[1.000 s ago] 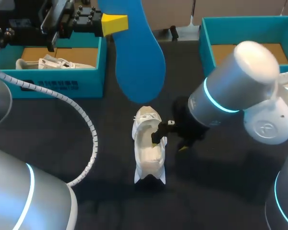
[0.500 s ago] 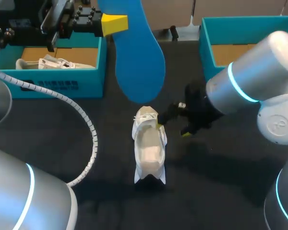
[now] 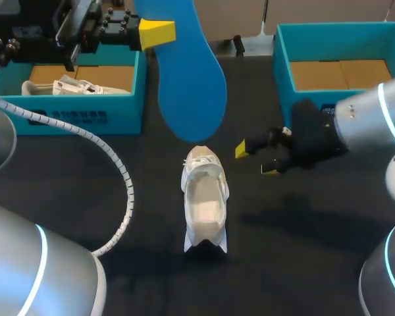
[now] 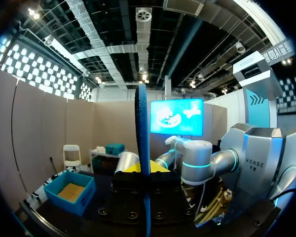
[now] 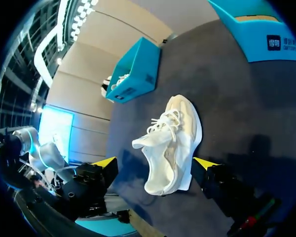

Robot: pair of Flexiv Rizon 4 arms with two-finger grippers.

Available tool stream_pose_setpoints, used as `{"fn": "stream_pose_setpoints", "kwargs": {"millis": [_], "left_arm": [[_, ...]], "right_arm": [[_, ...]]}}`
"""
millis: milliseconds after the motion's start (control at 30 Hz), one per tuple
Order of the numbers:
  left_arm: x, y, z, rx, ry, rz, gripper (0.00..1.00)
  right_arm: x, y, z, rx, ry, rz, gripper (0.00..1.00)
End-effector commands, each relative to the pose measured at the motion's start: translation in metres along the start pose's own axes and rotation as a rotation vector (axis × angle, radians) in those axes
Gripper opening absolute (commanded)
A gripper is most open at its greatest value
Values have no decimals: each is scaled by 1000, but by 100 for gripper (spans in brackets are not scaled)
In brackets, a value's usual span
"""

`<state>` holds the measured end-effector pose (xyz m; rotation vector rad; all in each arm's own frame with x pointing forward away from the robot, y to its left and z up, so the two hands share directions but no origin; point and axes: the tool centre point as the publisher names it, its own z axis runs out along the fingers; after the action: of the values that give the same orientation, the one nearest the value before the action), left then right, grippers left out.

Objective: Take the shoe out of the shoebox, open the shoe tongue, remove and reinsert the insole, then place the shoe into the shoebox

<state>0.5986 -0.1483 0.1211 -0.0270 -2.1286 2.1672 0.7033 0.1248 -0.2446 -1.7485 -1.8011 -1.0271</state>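
Note:
A white shoe (image 3: 204, 204) stands upright on the black table, its opening facing up; in the right wrist view the shoe (image 5: 173, 133) lies ahead of the fingers. High above the table's back, my left gripper (image 3: 157, 31) is shut on the blue insole (image 3: 192, 79), which hangs down over the shoe's toe. The left wrist view shows the insole (image 4: 142, 143) edge-on between the yellow tips of the left gripper (image 4: 142, 169). My right gripper (image 3: 257, 160) stands open to the right of the shoe, apart from it and holding nothing, and shows wide open as the right gripper (image 5: 155, 163).
A teal shoebox (image 3: 79, 112) at the back left holds another white shoe (image 3: 76, 86). A second teal shoebox (image 3: 284, 59) at the back right shows a bare cardboard floor. A grey spiral cable (image 3: 122, 184) loops over the table left of the shoe.
My right gripper has pulled out of the shoe's opening and moved right, away from it. The left arm and insole have kept still.

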Motion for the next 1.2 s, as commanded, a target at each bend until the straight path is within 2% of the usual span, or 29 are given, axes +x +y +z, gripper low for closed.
{"fn": "stream_pose_setpoints", "kwargs": {"millis": [33, 133, 267, 367, 400, 567, 767, 800, 867, 900, 933, 1200], "left_arm": [[-2, 0, 2, 1, 3, 0, 0], [-2, 0, 2, 1, 3, 0, 0], [-2, 0, 2, 1, 3, 0, 0], [-2, 0, 2, 1, 3, 0, 0], [-2, 0, 2, 1, 3, 0, 0], [-4, 2, 2, 5, 6, -2, 0], [-23, 12, -2, 90, 62, 186, 0], [-28, 16, -3, 57, 48, 271, 0], [-33, 21, -3, 60, 69, 362, 0], [-35, 24, -4, 31, 86, 436, 0], [-36, 29, -3, -18, 100, 599, 0], [-36, 29, -3, -18, 100, 599, 0]], "right_arm": [[1, 1, -10, -12, 66, 4, 100], [8, 8, -25, -59, 120, 9, 100], [17, 13, -33, -68, 174, 5, 100], [27, 20, -37, -40, 229, -1, 100], [30, 22, -38, -1, 250, -5, 100], [42, 27, -42, 37, 267, -14, 100], [51, 32, -49, 47, 348, -53, 100], [51, 33, -49, 49, 364, -61, 100], [51, 33, -49, 50, 379, -62, 100], [51, 33, -49, 50, 379, -62, 100], [51, 33, -49, 50, 379, -62, 100], [51, 33, -49, 50, 379, -62, 100]]}}
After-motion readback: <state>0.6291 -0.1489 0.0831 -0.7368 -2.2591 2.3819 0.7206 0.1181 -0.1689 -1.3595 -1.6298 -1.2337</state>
